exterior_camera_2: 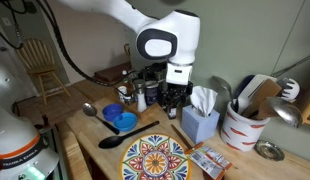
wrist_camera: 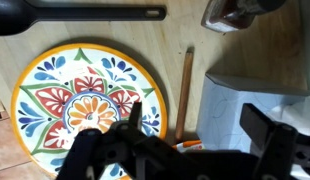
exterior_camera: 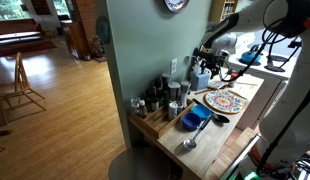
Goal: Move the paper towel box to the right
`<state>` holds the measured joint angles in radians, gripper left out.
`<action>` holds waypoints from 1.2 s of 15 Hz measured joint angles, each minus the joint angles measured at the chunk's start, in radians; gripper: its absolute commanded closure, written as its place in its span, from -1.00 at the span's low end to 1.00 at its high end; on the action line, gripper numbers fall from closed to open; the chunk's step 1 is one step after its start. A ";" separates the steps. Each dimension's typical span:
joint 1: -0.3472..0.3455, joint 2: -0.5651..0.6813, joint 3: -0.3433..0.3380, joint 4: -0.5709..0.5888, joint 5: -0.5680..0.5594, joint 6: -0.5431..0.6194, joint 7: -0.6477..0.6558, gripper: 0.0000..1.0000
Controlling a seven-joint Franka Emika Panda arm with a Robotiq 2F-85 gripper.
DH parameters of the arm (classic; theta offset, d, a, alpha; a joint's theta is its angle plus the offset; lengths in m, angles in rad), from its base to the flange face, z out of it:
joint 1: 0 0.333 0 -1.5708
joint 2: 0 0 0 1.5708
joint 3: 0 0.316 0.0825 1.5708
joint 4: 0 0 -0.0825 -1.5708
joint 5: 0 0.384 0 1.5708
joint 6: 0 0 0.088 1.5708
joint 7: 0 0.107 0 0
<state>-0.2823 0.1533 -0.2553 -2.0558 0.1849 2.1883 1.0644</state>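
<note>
**Q:** Log entry. State of the end effector?

**A:** My end effector (exterior_camera_2: pixel 173 106) hangs over the bench (exterior_camera_2: pixel 87 125), pointing down. In the wrist view its fingers (wrist_camera: pixel 135 112) are spread wide, with nothing pinched between them. They do not look to be touching anything.

**Q:** Where is the paper towel box?

**A:** The paper towel box (exterior_camera_2: pixel 200 125) stands upright on the bench, just beside my end effector, with a white sheet sticking out of its top. On its far side is a white crock (exterior_camera_2: pixel 240 130) full of utensils, close to it; I cannot tell whether they touch. In the wrist view the box (wrist_camera: pixel 260 95) fills the right part of the frame, and one of my fingers is over it.

**Q:** What else is near?

**A:** A painted plate (exterior_camera_2: pixel 155 160) lies flat in front of the box, near it. A blue bowl (exterior_camera_2: pixel 123 121) sits further along the bench, with a black ladle (exterior_camera_2: pixel 113 141) lying between bowl and plate.
</note>
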 measured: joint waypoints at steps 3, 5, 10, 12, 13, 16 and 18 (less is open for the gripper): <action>0.002 0.013 0.000 0.016 -0.003 0.000 -0.003 -1.00; 0.002 0.044 -0.004 0.047 -0.001 0.002 -0.003 -1.00; -0.005 0.150 -0.026 0.140 0.000 0.040 -0.003 -1.00; -0.007 0.189 -0.031 0.172 0.001 0.048 -0.003 -1.00; -0.008 0.205 -0.032 0.185 0.002 0.049 -0.003 -1.00; -0.009 0.247 -0.032 0.220 0.009 0.049 -0.003 -1.00; -0.009 0.265 -0.032 0.238 0.011 0.049 -0.003 -1.00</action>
<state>-0.2913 0.4182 -0.2870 -1.8176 0.1962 2.2372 1.0611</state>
